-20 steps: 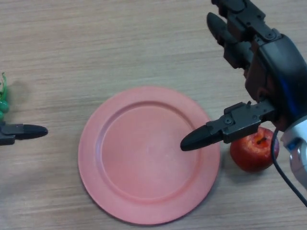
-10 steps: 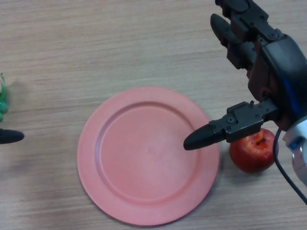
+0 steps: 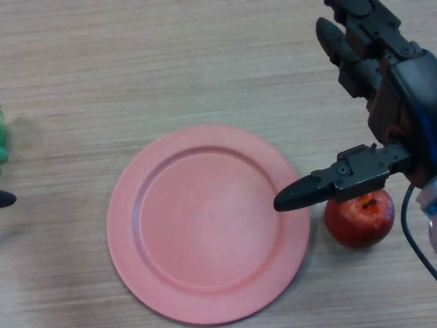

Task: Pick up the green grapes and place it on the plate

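Note:
A pink plate (image 3: 164, 287) lies in the middle of the wooden table with nothing on it. Only a sliver of the green grapes (image 3: 3, 140) shows at the far left edge. Just below them, a black tip of my left hand (image 3: 5, 199) pokes in at the left edge. My right hand (image 3: 389, 109) hovers at the right, open, its fingers straight and pointing away from me. Its thumb (image 3: 321, 188) reaches over the plate's right rim.
A red apple (image 3: 358, 219) sits on the table just right of the plate, partly under my right thumb.
My left hand has drawn back to the left until only a tip shows. My right hand has shifted slightly right. The whole scene has slid a little left in view.

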